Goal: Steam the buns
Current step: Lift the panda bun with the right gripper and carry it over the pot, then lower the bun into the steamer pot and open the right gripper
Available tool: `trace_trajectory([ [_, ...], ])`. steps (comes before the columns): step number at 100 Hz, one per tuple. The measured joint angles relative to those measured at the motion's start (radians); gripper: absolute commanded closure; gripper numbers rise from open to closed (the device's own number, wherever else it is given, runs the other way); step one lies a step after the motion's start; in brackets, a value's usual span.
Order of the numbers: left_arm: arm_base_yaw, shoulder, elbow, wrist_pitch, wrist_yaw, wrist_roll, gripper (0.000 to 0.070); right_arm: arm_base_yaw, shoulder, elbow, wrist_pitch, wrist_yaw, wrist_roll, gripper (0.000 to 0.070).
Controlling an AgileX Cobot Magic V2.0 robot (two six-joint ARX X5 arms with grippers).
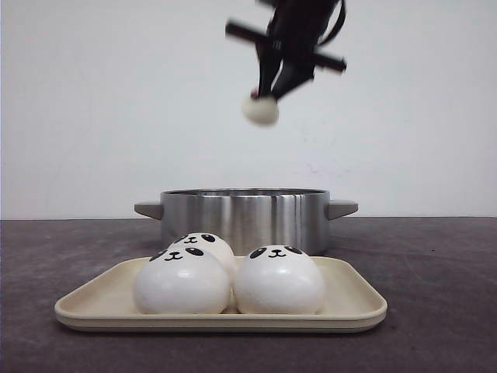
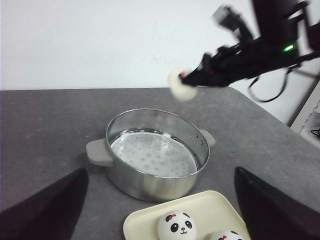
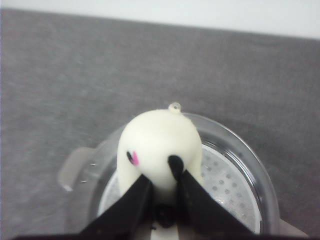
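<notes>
My right gripper (image 1: pixel 268 92) is shut on a white panda bun (image 1: pixel 261 109) and holds it high in the air over the steel steamer pot (image 1: pixel 245 217). In the right wrist view the squeezed bun (image 3: pixel 159 145) sits between my black fingers (image 3: pixel 135 197) above the pot's perforated floor (image 3: pixel 230 187). The left wrist view shows that bun (image 2: pixel 181 84) above the empty pot (image 2: pixel 150 155). Three panda buns (image 1: pixel 181 281) (image 1: pixel 278 278) (image 1: pixel 203 245) lie on the cream tray (image 1: pixel 349 307) in front of the pot. My left gripper (image 2: pixel 160 210) is open and empty above the tray.
The pot has two grey side handles (image 1: pixel 148 210) (image 1: pixel 342 208). The dark grey table (image 1: pixel 435 264) runs back to a white wall. A cable and white furniture edge (image 2: pixel 310 117) lie beyond the table's right side in the left wrist view.
</notes>
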Motion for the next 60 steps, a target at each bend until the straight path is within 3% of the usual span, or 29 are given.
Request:
trace_trajectory([
  [20, 0.000, 0.000, 0.000, -0.005, 0.000, 0.000, 0.0143, -0.007, 0.140, 0.000, 0.006, 0.005, -0.002, 0.0695],
  [38, 0.000, 0.000, 0.000, -0.043, 0.000, 0.000, 0.0143, -0.007, 0.216, -0.001, 0.006, 0.075, -0.003, 0.0695],
  [54, 0.000, 0.000, 0.000, -0.071, -0.001, 0.003, 0.0143, -0.008, 0.227, -0.001, 0.011, 0.084, -0.005, 0.0692],
  [60, 0.000, 0.000, 0.000, -0.076, -0.003, 0.010, 0.0143, -0.008, 0.227, -0.001, 0.021, 0.096, -0.006, 0.0636],
])
